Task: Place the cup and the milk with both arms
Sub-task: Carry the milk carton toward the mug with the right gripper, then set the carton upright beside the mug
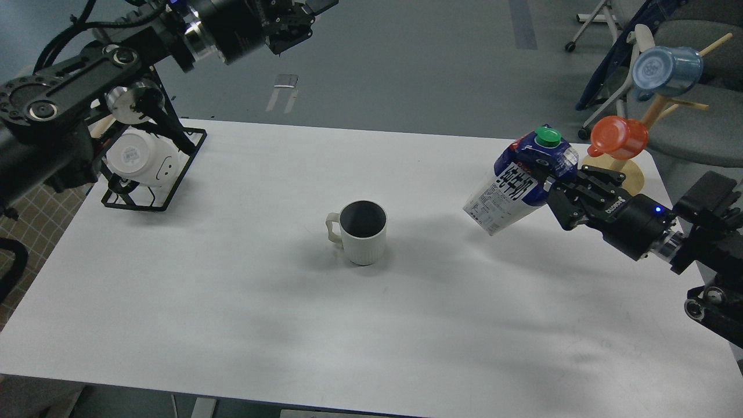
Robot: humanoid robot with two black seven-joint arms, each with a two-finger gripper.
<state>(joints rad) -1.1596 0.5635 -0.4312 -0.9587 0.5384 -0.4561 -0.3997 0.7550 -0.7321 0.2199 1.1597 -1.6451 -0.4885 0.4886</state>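
Note:
A white ribbed cup (363, 231) with a dark inside stands upright at the middle of the white table (232, 302), handle to the left. My right gripper (548, 183) is shut on a blue-and-white milk carton (516, 181) with a green cap and holds it tilted in the air to the right of the cup. My left gripper (296, 20) is high at the top of the view, past the table's far edge, far from the cup. Its fingers are dark and cannot be told apart.
A black wire rack (186, 159) holding a white mug (142, 158) stands at the table's far left corner. A wooden mug tree (630, 168) at the far right corner carries an orange cup (619, 137) and a blue cup (664, 70). Chairs stand behind it.

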